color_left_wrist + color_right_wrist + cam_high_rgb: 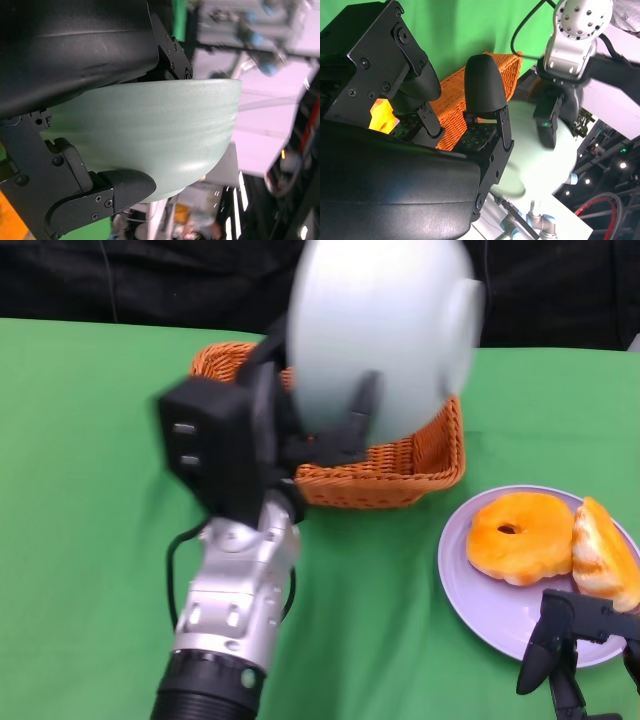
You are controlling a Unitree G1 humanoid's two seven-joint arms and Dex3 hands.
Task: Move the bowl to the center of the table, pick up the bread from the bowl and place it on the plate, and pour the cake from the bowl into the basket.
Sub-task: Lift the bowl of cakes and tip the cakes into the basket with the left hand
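Pale-green bowl (385, 335): tipped over the basket (420, 465), gripped by the left robot hand (300, 435).
Cake: not visible; pour apparently under way.
Bread (605, 555): on the plate (470, 585), done.
Right robot hand (560, 650): empty, fingers apart, over the tabletop (80, 540).

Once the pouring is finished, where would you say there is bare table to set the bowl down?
The widest bare cloth is on the robot's left, beside the left hand and basket. A narrower strip lies between the basket and plate. The right is crowded: the plate holds the donut and bread, with the right hand at its edge.
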